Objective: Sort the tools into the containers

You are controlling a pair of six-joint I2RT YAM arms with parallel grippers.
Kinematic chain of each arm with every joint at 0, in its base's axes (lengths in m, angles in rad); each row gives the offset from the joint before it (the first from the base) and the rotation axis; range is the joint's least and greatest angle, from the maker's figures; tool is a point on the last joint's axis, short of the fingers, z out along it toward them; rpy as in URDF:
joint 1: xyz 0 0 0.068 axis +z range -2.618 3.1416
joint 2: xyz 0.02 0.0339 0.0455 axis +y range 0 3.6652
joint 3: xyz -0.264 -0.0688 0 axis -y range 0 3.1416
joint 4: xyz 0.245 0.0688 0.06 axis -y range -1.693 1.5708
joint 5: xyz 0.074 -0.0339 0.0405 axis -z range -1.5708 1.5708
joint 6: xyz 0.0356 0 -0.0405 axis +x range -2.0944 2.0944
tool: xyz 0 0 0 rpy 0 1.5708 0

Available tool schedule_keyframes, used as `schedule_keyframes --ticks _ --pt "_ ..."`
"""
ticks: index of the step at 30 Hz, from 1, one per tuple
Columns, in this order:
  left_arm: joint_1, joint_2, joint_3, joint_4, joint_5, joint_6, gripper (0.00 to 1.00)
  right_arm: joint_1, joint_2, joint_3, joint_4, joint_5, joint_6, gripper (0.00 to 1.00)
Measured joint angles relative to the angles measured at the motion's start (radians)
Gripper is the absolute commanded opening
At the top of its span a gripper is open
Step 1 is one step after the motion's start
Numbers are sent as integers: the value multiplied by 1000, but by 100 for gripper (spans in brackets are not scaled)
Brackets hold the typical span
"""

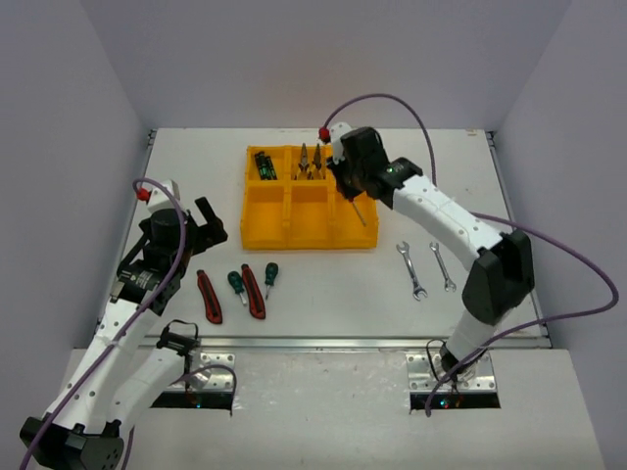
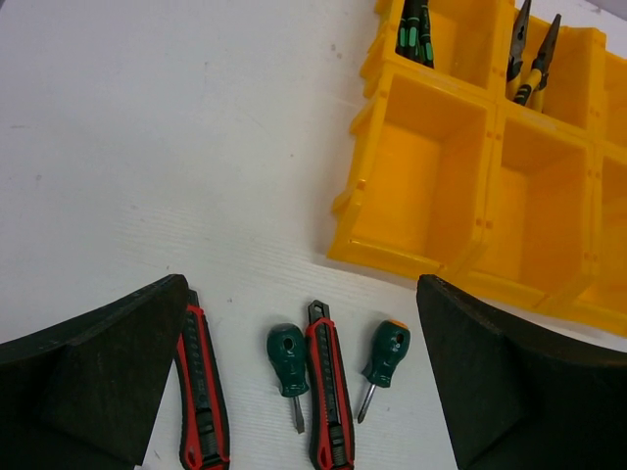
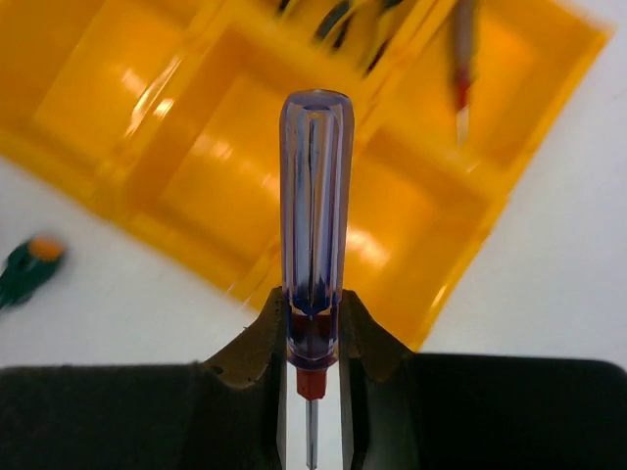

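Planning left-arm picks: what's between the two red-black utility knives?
One stubby green-handled screwdriver, lying roughly parallel between the left knife and the right knife, tip toward the arms. Clearest in the left wrist view; the top view shows it too.

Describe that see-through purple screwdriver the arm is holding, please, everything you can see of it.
The screwdriver has a clear purple-blue handle, plastic by its look, fluted with a rounded end, then a red collar and a thin metal shaft. The right gripper is shut on the handle just above the collar, its black fingers pressing both sides. The tool hangs in the air over the right-hand side of the yellow tray, touching only those fingers.
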Motion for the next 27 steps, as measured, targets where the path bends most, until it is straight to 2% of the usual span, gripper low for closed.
schedule_keyframes --ticks 5,8,10,17,27 --pt "0 0 0 5 13 4 100 -198 323 335 159 -42 -256 0" --pt "0 0 0 6 19 6 100 -251 492 480 224 -81 -358 0" --pt "0 0 0 7 22 6 100 -269 566 517 293 -98 -410 0" --pt "0 10 0 9 31 13 100 -287 688 568 405 -166 -443 0" --pt "0 13 0 11 39 20 100 -288 692 568 483 -170 -371 0"
